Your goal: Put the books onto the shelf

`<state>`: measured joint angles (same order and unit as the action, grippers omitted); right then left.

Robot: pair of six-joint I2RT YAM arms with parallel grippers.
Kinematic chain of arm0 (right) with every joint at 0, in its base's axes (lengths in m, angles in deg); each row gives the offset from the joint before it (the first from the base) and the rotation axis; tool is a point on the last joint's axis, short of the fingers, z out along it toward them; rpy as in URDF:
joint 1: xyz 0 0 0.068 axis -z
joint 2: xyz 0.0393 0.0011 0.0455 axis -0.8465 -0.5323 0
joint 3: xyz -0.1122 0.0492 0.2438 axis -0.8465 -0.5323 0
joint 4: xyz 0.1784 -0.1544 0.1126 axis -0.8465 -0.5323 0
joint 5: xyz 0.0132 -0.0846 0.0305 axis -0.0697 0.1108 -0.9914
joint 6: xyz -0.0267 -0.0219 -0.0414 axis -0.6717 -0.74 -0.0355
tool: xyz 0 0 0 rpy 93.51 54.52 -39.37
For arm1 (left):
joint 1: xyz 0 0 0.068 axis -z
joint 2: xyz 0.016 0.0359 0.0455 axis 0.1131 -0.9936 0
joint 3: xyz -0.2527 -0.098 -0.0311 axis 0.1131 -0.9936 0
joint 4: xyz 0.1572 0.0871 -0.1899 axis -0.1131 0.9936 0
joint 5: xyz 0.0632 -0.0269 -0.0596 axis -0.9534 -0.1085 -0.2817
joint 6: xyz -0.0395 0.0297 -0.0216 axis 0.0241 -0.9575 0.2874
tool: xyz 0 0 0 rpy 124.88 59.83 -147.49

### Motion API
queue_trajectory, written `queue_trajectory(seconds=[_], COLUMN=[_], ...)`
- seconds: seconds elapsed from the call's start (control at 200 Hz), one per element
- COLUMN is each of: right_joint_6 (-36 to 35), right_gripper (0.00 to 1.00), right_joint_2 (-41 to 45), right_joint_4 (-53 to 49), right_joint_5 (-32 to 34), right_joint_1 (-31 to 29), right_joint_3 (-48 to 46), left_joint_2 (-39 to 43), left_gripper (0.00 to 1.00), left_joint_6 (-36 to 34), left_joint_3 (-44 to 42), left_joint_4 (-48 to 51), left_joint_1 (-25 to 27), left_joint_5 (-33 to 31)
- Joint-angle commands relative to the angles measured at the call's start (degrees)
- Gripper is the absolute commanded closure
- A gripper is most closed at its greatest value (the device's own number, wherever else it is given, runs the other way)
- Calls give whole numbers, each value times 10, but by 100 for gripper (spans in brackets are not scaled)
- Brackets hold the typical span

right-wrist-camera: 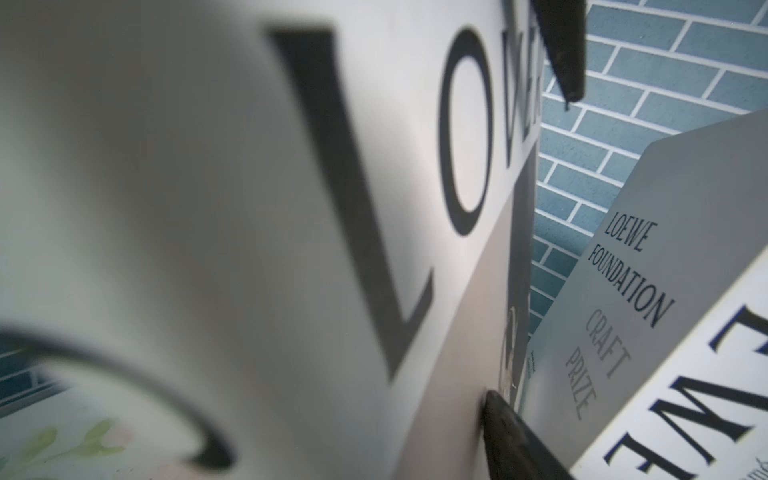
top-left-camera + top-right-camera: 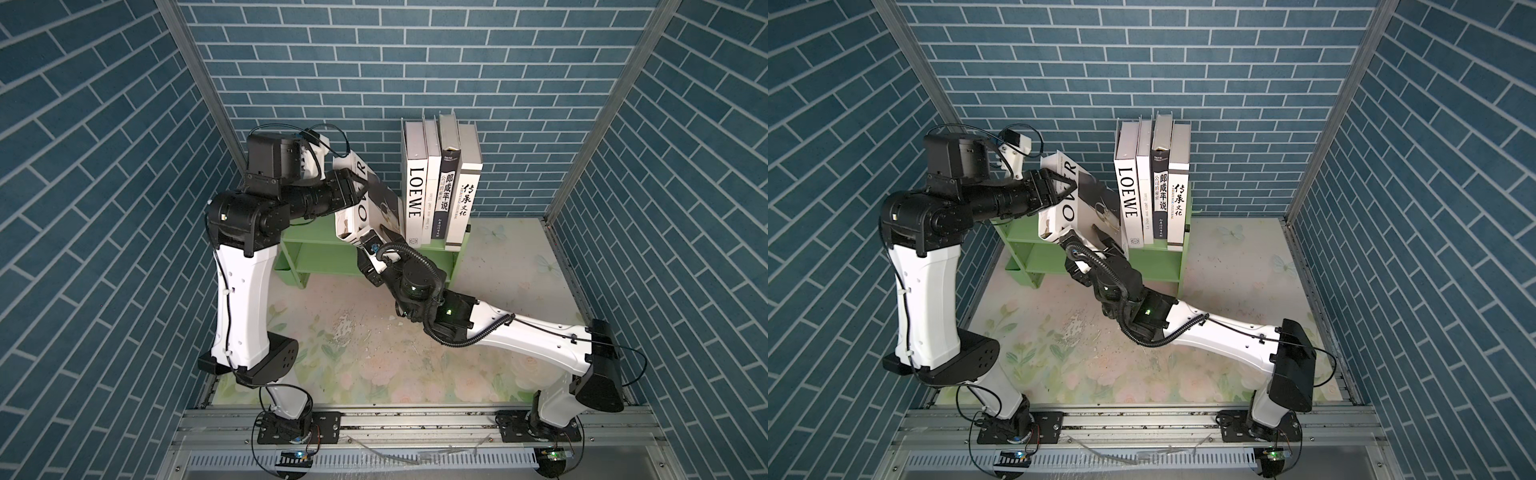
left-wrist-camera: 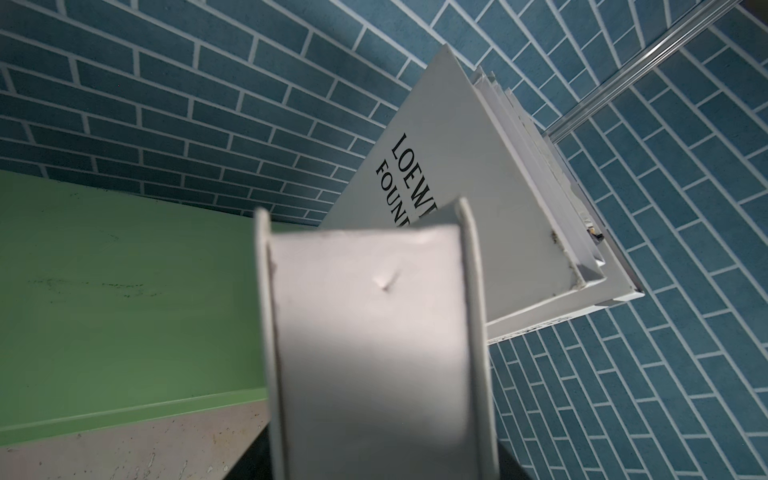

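Shelving seemed to be at its final book: the LOVER book (image 2: 1092, 195) tilted over the open end of the green shelf (image 2: 1017, 230), its foot just beside the upright LOEWE book (image 2: 1127, 191). The left gripper (image 2: 1057, 185) clasped its upper spine, while the right gripper (image 2: 1086, 236) straddled its lower end; whether those jaws pressed, I could not tell. Next, I judged, it needed tipping upright and sliding flush against its neighbour.

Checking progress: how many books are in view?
5. Four stand upright in a row on the shelf: LOEWE, thin white, black-spined, white end book. The fifth, LOVER, tilts just left of them. Others may be hidden lower down.
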<state>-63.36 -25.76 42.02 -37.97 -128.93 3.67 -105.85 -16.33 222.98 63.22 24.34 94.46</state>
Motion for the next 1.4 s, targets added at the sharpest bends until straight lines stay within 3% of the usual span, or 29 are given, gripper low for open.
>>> queue_trajectory(seconds=[0.0,0.075,0.12,0.155,0.205,0.365,0.505,0.615,0.81,0.93,1.396], right_joint_6=[4,11,13,16,19,23,26,25,20,14,3], right_gripper=[41,45,46,48,50,54,55,56,57,57,56], right_joint_2=[-7,-10,-14,-16,-20,-41,-71,-101,-148,-164,-179], right_joint_4=[34,35,35,35,36,56,73,85,106,114,127], right_joint_5=[30,42,46,49,57,89,117,131,144,152,174], right_joint_1=[-1,-1,-1,-2,-1,-2,-1,0,0,0,-1], right_joint_3=[19,24,29,32,39,62,96,127,175,186,198], left_joint_2=[6,13,23,32,48,134,215,236,231,211,129], left_gripper=[33,25,10,4,0,0,0,1,1,6,29], left_joint_6=[1,0,-1,-2,-4,1,20,32,17,19,-37], left_joint_3=[4,1,-4,-12,-28,-130,-261,-304,-322,-313,-227], left_joint_4=[-24,-30,-38,-46,-57,-105,-179,-206,-236,-246,-186], left_joint_1=[-2,-2,-2,-2,-2,-1,-1,5,40,44,148], left_joint_5=[9,2,-5,-16,-36,-103,-109,-98,-112,-128,-289])
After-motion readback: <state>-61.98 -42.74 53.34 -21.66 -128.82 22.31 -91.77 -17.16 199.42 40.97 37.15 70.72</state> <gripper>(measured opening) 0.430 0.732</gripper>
